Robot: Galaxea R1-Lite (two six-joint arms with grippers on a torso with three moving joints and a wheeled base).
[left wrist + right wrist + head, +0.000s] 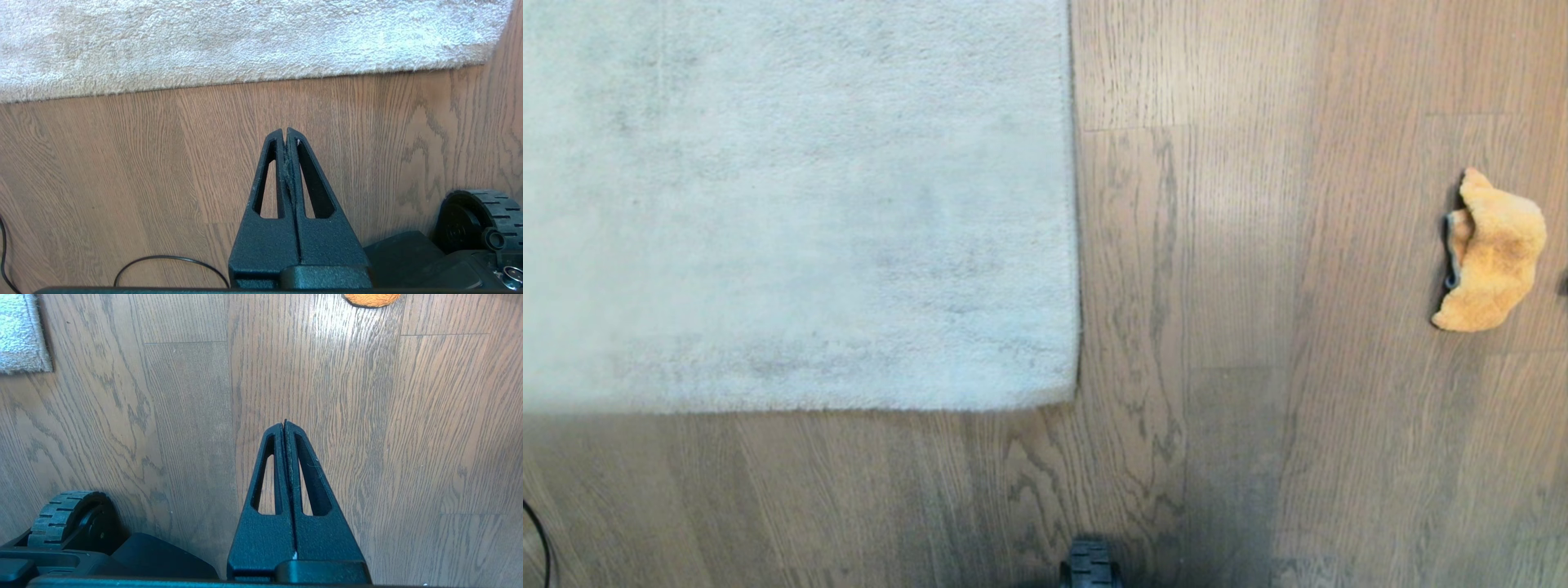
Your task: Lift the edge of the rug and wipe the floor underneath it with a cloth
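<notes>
A pale grey rug lies flat across the head view's upper left, and its rug edge (1075, 245) runs down to a near corner (1068, 395). Grey-brown wood-grain floor (1225, 327) fills everything around it. The orange-tan cloth (1493, 253) lies crumpled on the planks at the far right. Neither gripper shows in the head view. My left gripper (284, 131) hangs shut and empty over bare planks, short of the rug edge (245, 79). Above the floor, my right gripper (284, 424) is shut and empty too; the cloth (372, 299) just shows at that view's border and the rug corner (24, 339) lies off to one side.
The robot's front wheel (1088, 565) sits at the head view's bottom middle; it also shows as the wheel (488, 220) beside the left gripper and the wheel (65, 516) beside the right one. A thin black cable (171, 261) loops on the floor near the left arm.
</notes>
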